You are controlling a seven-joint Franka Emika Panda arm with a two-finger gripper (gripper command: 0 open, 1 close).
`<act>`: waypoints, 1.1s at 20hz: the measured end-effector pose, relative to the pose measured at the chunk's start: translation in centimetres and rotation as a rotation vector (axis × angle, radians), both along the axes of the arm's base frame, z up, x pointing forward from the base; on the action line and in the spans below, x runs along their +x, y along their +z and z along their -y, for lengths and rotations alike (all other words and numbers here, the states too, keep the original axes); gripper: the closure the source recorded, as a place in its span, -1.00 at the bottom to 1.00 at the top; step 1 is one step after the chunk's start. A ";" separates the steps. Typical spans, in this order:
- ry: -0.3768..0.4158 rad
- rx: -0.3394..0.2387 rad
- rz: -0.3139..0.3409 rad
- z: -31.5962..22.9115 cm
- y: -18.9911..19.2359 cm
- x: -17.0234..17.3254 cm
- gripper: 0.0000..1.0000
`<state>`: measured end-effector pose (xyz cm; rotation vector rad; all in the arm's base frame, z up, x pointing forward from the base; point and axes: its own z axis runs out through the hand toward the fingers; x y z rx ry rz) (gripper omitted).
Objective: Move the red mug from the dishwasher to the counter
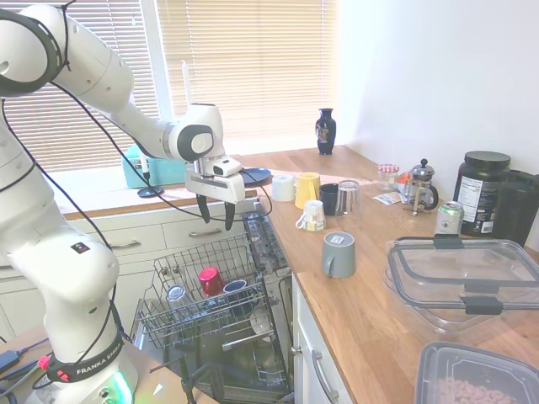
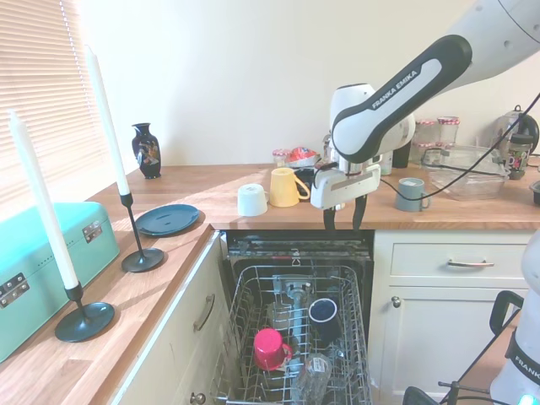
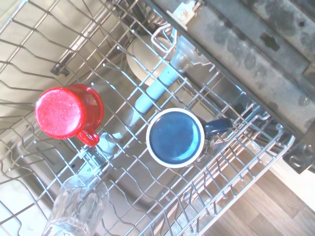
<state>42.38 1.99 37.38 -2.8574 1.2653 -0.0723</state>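
The red mug stands upside down in the grey wire rack of the open dishwasher, its handle visible in the wrist view. My gripper hangs open and empty well above the rack, near the counter edge, nothing between its dark fingers. Beside the red mug in the rack sit a dark blue mug and a clear glass.
On the counter stand a yellow mug, white cups, a grey-blue mug, a dark vase, a blue plate, candlesticks, a French press and plastic containers.
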 end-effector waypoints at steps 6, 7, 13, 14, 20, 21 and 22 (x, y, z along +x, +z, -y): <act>-0.001 -0.003 -0.008 -0.7 -2.2 -1.2 -1.00; 0.004 -0.004 -0.008 -0.9 -2.8 -1.6 -1.00; 0.104 -0.052 0.020 -2.9 -6.6 -2.3 -1.00; 0.122 -0.063 0.021 -3.4 -7.3 -2.1 -1.00; 0.241 -0.131 0.028 -6.9 -11.1 -0.1 -1.00; 0.261 -0.145 0.029 -7.7 -11.5 0.3 -1.00; 0.282 -0.155 0.031 -8.6 -11.8 0.8 -1.00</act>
